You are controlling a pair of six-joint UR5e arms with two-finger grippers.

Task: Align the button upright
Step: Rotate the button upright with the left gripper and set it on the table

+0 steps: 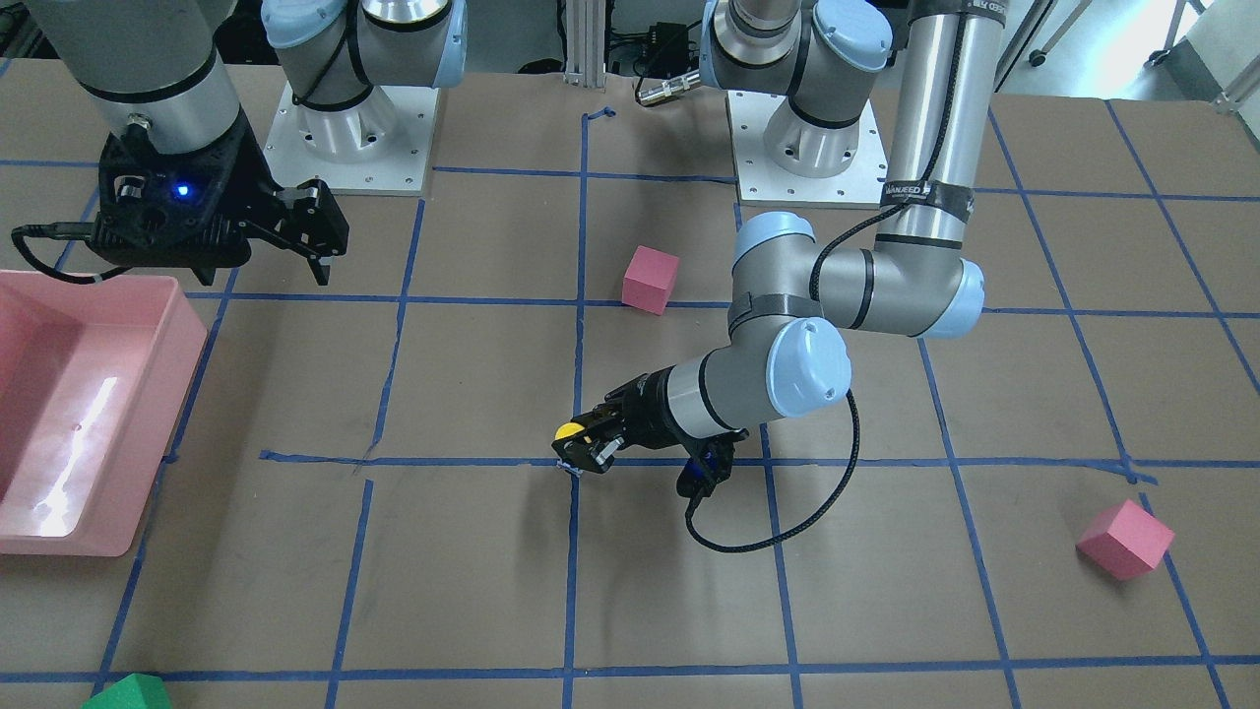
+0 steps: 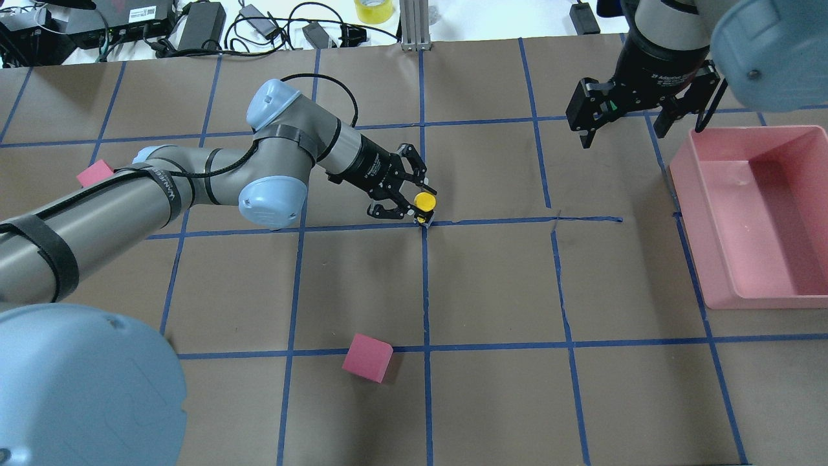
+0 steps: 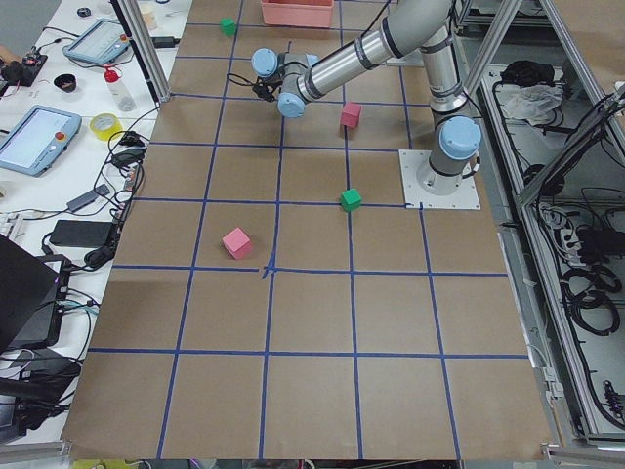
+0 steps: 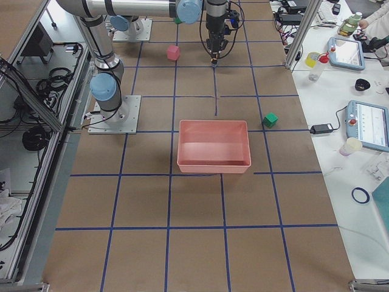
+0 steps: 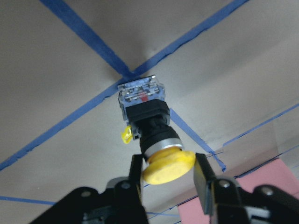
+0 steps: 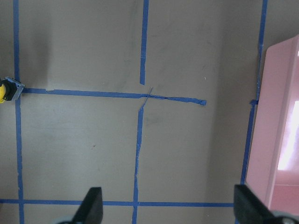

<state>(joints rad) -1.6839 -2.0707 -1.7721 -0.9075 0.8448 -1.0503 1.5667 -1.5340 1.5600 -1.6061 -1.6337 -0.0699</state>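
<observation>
The button (image 5: 145, 108) has a round yellow cap, a black body and a clear silvery-blue base. It leans tilted, its base resting on a crossing of blue tape lines. My left gripper (image 5: 168, 163) is shut on the yellow cap, one finger on each side. The overhead view shows the button (image 2: 424, 202) at the tip of the left gripper (image 2: 419, 197), and the front view shows the same button (image 1: 567, 431) and gripper (image 1: 583, 448). My right gripper (image 2: 622, 134) is open and empty, hanging above the table beside the pink bin. The button (image 6: 3, 89) sits at the left edge of the right wrist view.
A pink bin (image 2: 757, 213) stands on the robot's right side. One pink cube (image 2: 367, 357) lies near the robot, another (image 2: 94, 173) behind the left arm. A green cube (image 1: 128, 692) lies near the pink bin. Cables and adapters line the far side.
</observation>
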